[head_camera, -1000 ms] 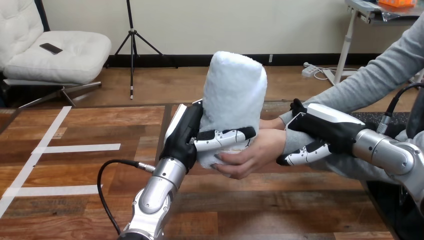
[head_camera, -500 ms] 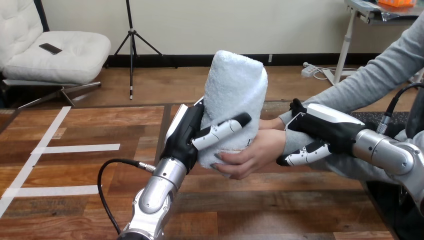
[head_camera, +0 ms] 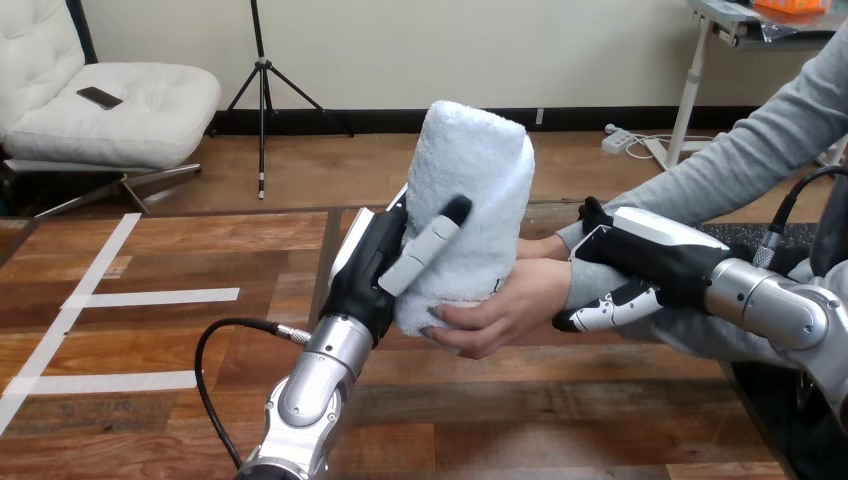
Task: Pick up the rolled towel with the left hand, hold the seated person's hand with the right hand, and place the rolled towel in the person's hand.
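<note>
Rolled towel (head_camera: 478, 170): upright above the tabletop (head_camera: 560, 400), its base cupped in the person's hand (head_camera: 510, 305).
Left hand (head_camera: 372, 262): at the towel's left side, fingers (head_camera: 432, 240) straight and lying against it, not clasping.
Right hand (head_camera: 650, 255): right of the towel, curled in front of the person's sleeve.

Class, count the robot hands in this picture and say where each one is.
2. The left hand is against the rolled towel's left side, mid-view, thumb straight. The right hand is at right, curled in front of the person's sleeve.
</note>
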### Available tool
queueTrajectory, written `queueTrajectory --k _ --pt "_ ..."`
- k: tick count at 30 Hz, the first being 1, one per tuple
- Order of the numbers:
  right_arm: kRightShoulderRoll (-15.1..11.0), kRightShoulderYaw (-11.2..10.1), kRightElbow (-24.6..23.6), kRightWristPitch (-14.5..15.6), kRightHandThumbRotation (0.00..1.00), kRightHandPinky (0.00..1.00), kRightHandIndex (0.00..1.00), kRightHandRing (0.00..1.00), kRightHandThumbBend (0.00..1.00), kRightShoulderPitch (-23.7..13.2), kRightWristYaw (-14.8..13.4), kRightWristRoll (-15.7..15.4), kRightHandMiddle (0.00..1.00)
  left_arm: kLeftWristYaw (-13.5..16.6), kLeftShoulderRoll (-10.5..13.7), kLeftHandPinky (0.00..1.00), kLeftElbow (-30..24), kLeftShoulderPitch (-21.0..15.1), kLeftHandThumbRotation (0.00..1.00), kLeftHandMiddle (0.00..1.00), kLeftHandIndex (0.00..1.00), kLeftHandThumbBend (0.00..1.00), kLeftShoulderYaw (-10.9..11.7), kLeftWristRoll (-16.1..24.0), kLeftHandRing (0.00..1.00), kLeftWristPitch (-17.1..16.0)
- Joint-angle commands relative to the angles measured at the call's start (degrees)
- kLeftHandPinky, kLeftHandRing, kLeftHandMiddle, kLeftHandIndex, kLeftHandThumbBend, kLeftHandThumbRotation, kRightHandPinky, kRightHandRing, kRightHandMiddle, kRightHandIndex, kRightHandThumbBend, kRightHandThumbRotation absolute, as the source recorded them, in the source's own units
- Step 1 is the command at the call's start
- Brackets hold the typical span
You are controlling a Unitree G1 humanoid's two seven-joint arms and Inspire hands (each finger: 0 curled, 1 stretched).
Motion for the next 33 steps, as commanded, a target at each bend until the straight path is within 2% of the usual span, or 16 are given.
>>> queueTrajectory --k 1,14,27,33 --pt "1.76 -1.71 -2.96 -1.64 0.36 0.27 0.40 0.31 0.61 -1.99 -0.86 1.56 0.37 -0.59 -0.59 0.96 -2.82 -2.27 1.00 0.94 0.93 1.00 0.29 -0.94 0.96 -2.06" --pt "1.67 -1.58 -3.07 -1.73 0.34 0.28 0.40 0.32 0.61 -1.75 -1.08 1.35 0.37 -0.65 0.29 0.97 -4.92 -0.75 1.00 0.94 0.92 1.00 0.23 -1.58 0.96 -3.35" --pt "1.78 -1.79 -3.08 -1.97 0.34 0.28 0.40 0.32 0.61 -1.55 -0.79 1.77 0.38 0.57 2.36 0.98 -8.38 1.79 1.00 0.95 0.93 1.00 0.18 -0.72 0.97 -7.16" --pt "1.78 -1.90 -3.10 -2.00 0.36 0.29 0.40 0.33 0.63 -1.51 -0.51 2.03 0.38 0.46 2.88 0.98 -10.13 2.89 1.00 0.96 0.93 1.00 0.56 -1.26 0.98 -7.73"
